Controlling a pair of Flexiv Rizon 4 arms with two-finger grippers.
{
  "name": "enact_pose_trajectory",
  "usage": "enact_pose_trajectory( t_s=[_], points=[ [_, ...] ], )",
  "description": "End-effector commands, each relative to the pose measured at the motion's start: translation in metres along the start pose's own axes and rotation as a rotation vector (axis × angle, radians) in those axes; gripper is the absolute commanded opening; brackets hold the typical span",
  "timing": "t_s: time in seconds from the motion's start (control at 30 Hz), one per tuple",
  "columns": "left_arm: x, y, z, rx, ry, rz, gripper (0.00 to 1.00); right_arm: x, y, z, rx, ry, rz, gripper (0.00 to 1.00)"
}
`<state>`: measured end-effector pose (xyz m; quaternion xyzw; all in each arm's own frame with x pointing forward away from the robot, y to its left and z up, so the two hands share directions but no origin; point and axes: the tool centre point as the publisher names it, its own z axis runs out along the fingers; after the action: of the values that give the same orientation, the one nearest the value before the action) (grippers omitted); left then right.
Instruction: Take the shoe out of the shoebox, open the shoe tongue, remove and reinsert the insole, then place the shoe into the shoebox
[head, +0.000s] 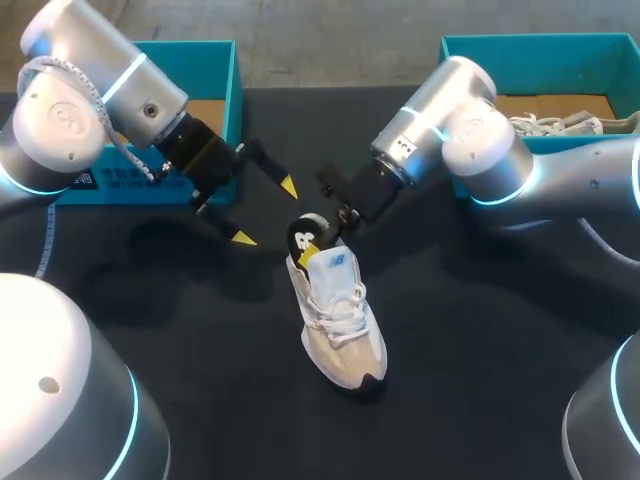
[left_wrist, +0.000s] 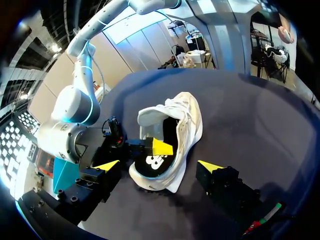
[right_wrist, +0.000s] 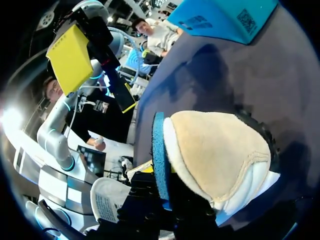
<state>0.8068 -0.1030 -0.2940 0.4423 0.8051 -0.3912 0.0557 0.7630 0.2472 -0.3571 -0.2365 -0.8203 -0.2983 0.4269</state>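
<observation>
A beige and white shoe (head: 342, 325) lies on the black table, heel toward the arms. Its black insole (head: 304, 234) sticks up out of the heel opening, and my right gripper (head: 318, 243) is shut on its raised end. In the right wrist view the insole's blue edge (right_wrist: 158, 152) runs between the fingers beside the heel (right_wrist: 220, 150). My left gripper (head: 265, 212) hangs open just left of the heel, holding nothing. In the left wrist view the shoe (left_wrist: 182, 122) and insole (left_wrist: 150, 162) lie ahead of my left gripper (left_wrist: 159, 166).
A blue shoebox (head: 222, 75) stands at the back left behind my left arm. A second blue box (head: 470, 48) at the back right holds another shoe (head: 555, 123).
</observation>
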Motion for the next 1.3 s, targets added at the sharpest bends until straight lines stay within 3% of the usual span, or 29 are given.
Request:
enact_pose_trajectory(
  t_s=[0.03, 0.5, 0.8, 0.9, 0.93, 1.17, 1.3],
  points=[
    [-0.001, 0.000, 0.000, -0.001, 0.003, 0.003, 1.00, 0.001, -0.004, 0.001, -0.002, -0.007, 0.007, 0.00],
    [-0.009, -0.003, 0.004, -0.007, 0.015, 0.013, 1.00, 0.003, -0.026, 0.001, -0.032, -0.008, 0.027, 0.00],
    [-0.009, -0.002, 0.004, -0.009, 0.012, 0.006, 1.00, 0.005, -0.023, -0.003, -0.044, -0.022, 0.014, 0.00],
    [-0.009, -0.002, 0.005, -0.007, 0.014, 0.005, 1.00, 0.007, -0.019, -0.007, -0.044, -0.035, -0.001, 0.21],
    [-0.009, -0.002, 0.005, -0.007, 0.014, 0.005, 1.00, 0.008, -0.017, -0.008, -0.042, -0.036, -0.003, 0.22],
    [-0.009, -0.002, 0.004, -0.006, 0.015, 0.005, 1.00, 0.012, -0.012, -0.014, -0.058, -0.058, -0.029, 0.27],
    [-0.009, -0.001, 0.005, -0.004, 0.017, 0.006, 1.00, 0.013, -0.009, -0.017, -0.078, -0.066, -0.041, 0.23]
  ],
)
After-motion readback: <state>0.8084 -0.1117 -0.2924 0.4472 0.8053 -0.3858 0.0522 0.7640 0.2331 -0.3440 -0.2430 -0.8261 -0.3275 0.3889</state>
